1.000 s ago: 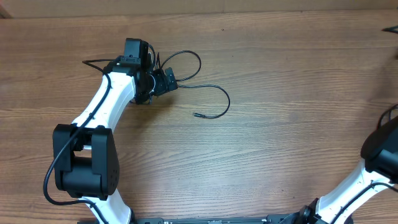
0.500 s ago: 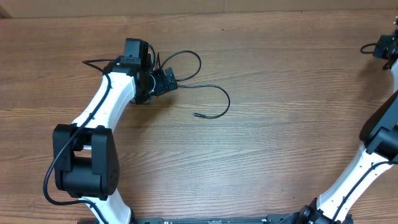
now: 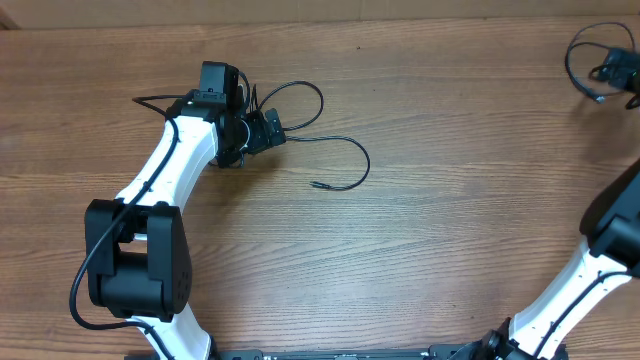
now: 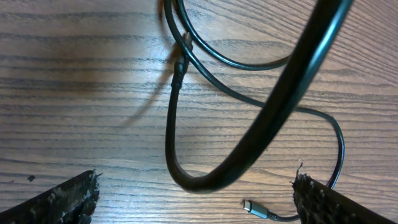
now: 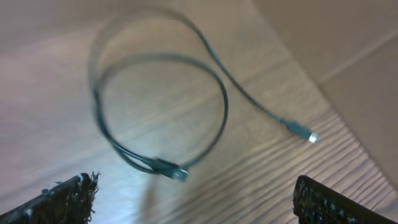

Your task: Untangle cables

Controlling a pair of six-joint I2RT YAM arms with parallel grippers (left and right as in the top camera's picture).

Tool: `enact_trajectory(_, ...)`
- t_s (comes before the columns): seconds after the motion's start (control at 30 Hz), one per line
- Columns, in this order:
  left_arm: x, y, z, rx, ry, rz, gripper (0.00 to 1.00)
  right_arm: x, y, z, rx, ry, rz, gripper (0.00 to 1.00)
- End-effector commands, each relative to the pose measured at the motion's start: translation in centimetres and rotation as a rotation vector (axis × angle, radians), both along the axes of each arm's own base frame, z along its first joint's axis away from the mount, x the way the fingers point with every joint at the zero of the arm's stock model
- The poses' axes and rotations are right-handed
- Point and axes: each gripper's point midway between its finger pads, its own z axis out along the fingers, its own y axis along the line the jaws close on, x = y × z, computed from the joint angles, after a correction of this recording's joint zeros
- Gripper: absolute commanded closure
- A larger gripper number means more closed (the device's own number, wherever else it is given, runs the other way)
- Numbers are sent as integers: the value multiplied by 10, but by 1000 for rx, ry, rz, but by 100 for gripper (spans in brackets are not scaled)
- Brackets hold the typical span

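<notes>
Left hand (image 3: pixel 268 128), wide open and empty, is nearer: the looped cables (image 3: pixel 366 158) lie just ahead of its fingertips. Right hand (image 3: pixel 618 70), also open, holds nothing.

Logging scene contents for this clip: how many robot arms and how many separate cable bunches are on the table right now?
Robot arms: 2 (left arm, right arm)
Cable bunches: 2 (left cable bunch, right cable bunch)
Total: 4

Table (image 3: pixel 450 250) matt grained wood; cables (image 4: pixel 167 130) smooth, glossy.
</notes>
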Motion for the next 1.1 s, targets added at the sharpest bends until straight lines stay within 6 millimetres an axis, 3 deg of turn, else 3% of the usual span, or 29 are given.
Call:
enact_trajectory(0.0,7,-3,18,10,-56,-23,0,-3,21,82,47,-170,20,0)
enact_trajectory(0.1,7,-3,18,10,-56,-23,0,-6,57,96,122,-170,111,0)
enact_trajectory(0.2,7,-3,18,10,-56,-23,0,-6,106,103,234,-160,200,0)
enact_trajectory(0.33,7,-3,18,10,-56,-23,0,-7,180,102,439,-121,262,0)
enact_trajectory(0.47,7,-3,18,10,-56,-23,1,-20,267,103,587,-32,432,0)
enact_trajectory(0.67,14,-4,22,-4,-81,1,1,-48,324,103,672,82,472,0)
enact_trajectory(0.83,16,1,31,-12,-94,-14,1,-69,352,98,702,178,498,0)
enact_trajectory(0.97,10,21,66,3,-81,-22,1,-82,373,92,718,243,521,0)
enact_trajectory(1.03,4,38,99,39,-93,-10,0,-85,388,92,718,262,550,0)
enact_trajectory(1.07,-2,47,125,65,-116,-3,1,-87,399,92,715,271,575,0)
